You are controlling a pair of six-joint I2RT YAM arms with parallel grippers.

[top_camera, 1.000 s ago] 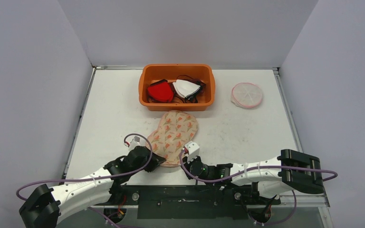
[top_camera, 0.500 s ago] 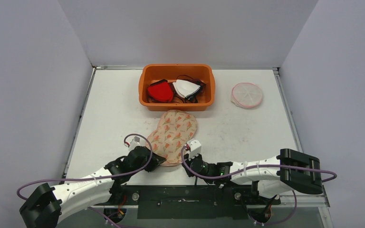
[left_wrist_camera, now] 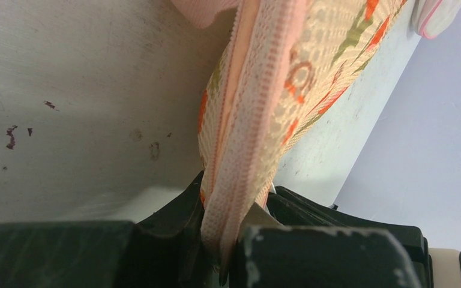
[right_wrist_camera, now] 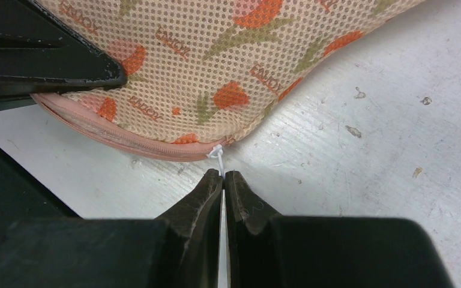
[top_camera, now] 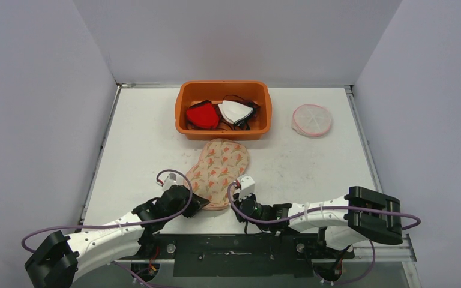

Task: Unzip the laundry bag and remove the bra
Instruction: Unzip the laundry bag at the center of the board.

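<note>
The laundry bag (top_camera: pixel 221 168), beige mesh printed with orange tulips, lies flat just in front of the bin. Its pink zip runs along the near edge (right_wrist_camera: pixel 120 137). My left gripper (top_camera: pixel 199 203) is shut on that zipped edge, and the fabric is pinched between its black fingers (left_wrist_camera: pixel 228 240). My right gripper (right_wrist_camera: pixel 223 175) is shut on the thin white zip pull (right_wrist_camera: pixel 217 153) at the bag's near right corner, and it shows in the top view beside the bag (top_camera: pixel 240 199). The zip looks closed. The bra is hidden.
An orange bin (top_camera: pixel 182 114) at the back holds red and white padded garments with black straps. A round mesh pouch with a pink rim (top_camera: pixel 311 119) lies to its right. Grey walls stand on three sides. The arms' bases sit at the near table edge.
The right arm has shifted a little, its wrist edging away from the near edge and its elbow moving left. The left arm and the bag stay about where they were.
</note>
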